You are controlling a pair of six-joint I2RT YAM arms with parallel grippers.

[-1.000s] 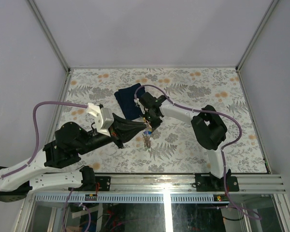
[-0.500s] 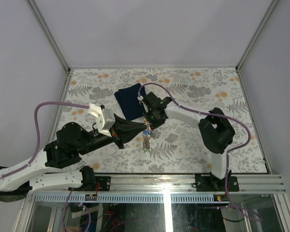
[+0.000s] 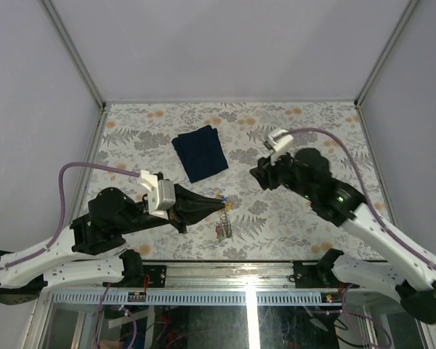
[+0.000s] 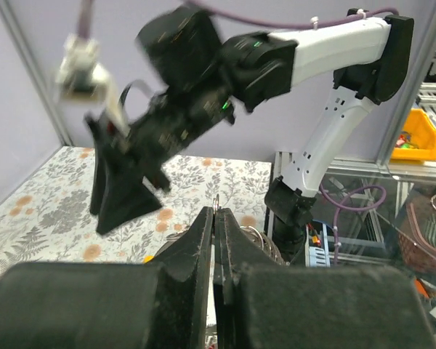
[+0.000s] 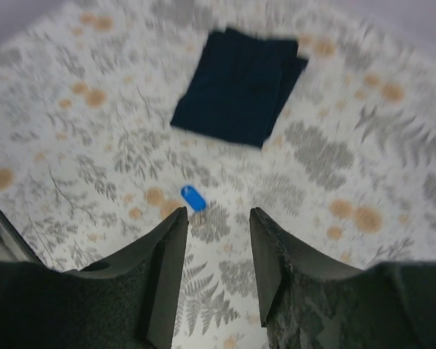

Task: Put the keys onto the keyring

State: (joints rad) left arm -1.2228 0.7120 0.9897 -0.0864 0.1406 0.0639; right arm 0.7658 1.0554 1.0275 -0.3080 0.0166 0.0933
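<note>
Centre-left in the top view, the left claw (image 3: 223, 206) is fully shut. In its wrist view a thin wire pokes up btw the pressed jaws. We take that for the keyring (image 4: 216, 200), so it's pinched there. A bunch of keys (image 3: 222, 227) sits just below the claw tip. We can't tell if it hangs free or touches the table (image 3: 131, 131).

A blue key (image 5: 193, 197) lies loose on the table, mid-frame in the right wrist view, below the cloth (image 5: 240, 87), i.e. not on the ring yet.

Right of centre in the top view, the right claw (image 3: 257, 175) hangs well apart from the ring, approx half open w/ nothing btw its jaws.

Risks, as we judge them:
- The grip on the wire is narrow, so a push while threading could twist the ring or slip it out & drop the bunch.
- The blue key lies flat, so the right claw may scrape the table or skid the key away instead of lifting it.
- The right wrist view is blurred, so aim may be off.
- Threading needs the ring's gap reachable. If the left jaws cover it, the key prob won't go on.
</note>
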